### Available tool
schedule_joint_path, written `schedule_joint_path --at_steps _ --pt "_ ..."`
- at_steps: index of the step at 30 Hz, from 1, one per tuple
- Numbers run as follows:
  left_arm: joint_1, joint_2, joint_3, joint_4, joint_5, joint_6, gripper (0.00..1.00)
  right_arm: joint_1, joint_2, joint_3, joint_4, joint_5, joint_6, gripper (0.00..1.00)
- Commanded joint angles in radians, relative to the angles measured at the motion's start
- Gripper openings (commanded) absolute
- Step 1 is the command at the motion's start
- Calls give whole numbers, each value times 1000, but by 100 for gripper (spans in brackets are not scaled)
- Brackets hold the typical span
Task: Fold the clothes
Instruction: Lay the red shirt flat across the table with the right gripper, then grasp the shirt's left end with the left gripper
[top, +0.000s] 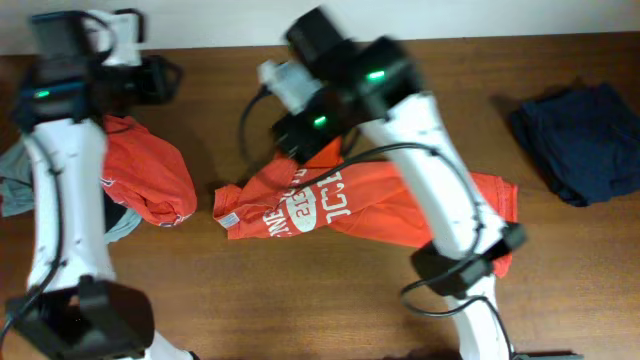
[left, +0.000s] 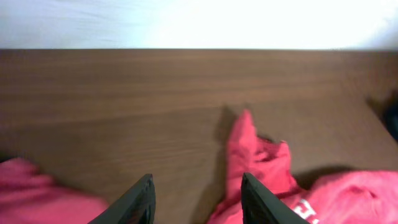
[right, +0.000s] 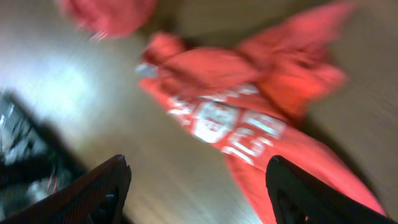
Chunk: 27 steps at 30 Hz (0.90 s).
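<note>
The wooden bench fills the overhead view. The orange-red T-shirt lies crumpled near its middle. The shirt's long axis runs across the picture from left to right, dipping slightly toward the right. Its neck end points left and its hem end lies under the right arm, which crosses it. The white lettering is turned sideways to the camera.

A navy garment lies well apart at the right of the bench. A second red garment is bunched at the left beside the left arm, with a grey-green garment at the left edge.

Only the overhead view shows all four pieces and the shirt's full length. The right wrist view, badly blurred, shows the shirt from above and at a slant, with the print readable only as white blocks. The left wrist view looks low along the bench and shows what the others do not: a fold of the red cloth standing up in a peak.

The right end effector is spread wide above the shirt with nothing between its fingers. The left end effector is moderately parted over bare wood and holds nothing, with its right finger well above the red cloth. They do not touch.

The white neck label shows at the shirt's left end.
</note>
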Motion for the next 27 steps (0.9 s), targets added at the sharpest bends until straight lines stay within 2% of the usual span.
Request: schedule_joint_path --at_steps 1,3,6,9,12,15,19,27 --pt "-127 108 17 29 -40 35 44 -150 -35 19 -6 97 143 75" --pt "-185 163 17 38 -106 39 44 -243 -33 15 -6 92 182 79" --pt "-241 220 17 31 -144 53 44 -342 -33 4 -6 92 185 79" --pt "-304 265 16 0 -154 123 43 -440 -33 -14 -6 93 184 79" --pt "-374 265 17 -61 -260 183 34 -507 -32 -64 -6 93 172 79" --pt "-438 267 16 -121 -402 209 35 -527 -32 -129 -4 93 169 79" --pt "-503 267 13 -155 -489 215 36 -534 -32 -201 19 93 169 79" --pt "-534 304 -16 -154 -514 214 36 -540 -32 -270 47 93 167 79"
